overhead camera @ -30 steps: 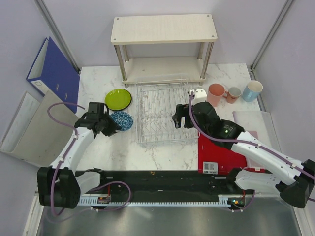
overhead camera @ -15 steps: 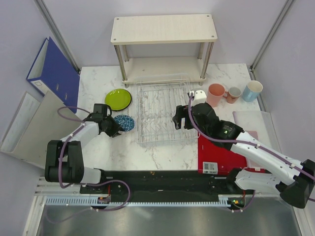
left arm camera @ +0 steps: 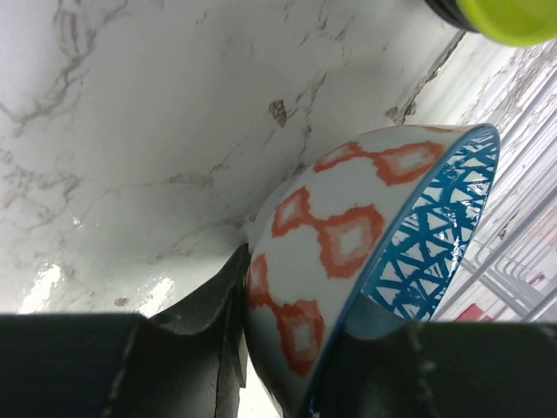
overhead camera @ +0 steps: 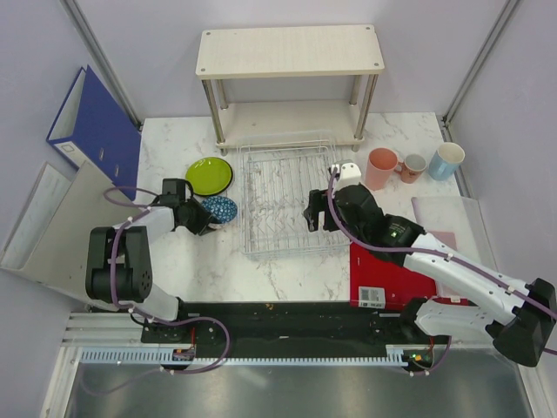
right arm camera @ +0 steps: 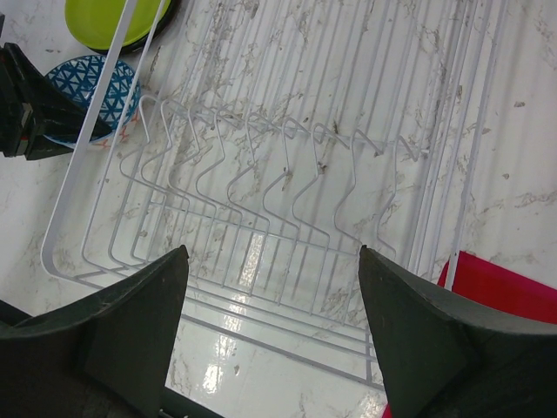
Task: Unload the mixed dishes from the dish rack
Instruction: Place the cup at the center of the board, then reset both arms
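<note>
- My left fingers are clenched on the small bowl; one finger is on the outside wall with the red-white pattern, the other on the blue inside.
- I cannot tell if the bowl's foot touches the bench or hangs just over it.
- The bowl is outside the dish rack, just beside its left edge, with its mouth up in the top view.
- Just behind the bowl lies the lime-green plate on the bench, with a dark edge showing beneath it.
- My right fingers are released and stand wide apart, holding nothing and touching nothing.
- They hang over the near right part of the rack, and below them I see the row of bent wire prongs and the marble through the wires.
- Nothing stands between these fingers and the rack wires.
- Right of the rack, three cups stand in a row on the bench: the tall pink cup nearest to the rack, then the small terracotta mug, then the light blue cup.
- A red flat thing lies on the bench under my right arm, at the near right corner of the rack.
- The wooden shelf stands directly behind the rack.
- A blue binder leans at the far left, well apart from the dishes.
</note>
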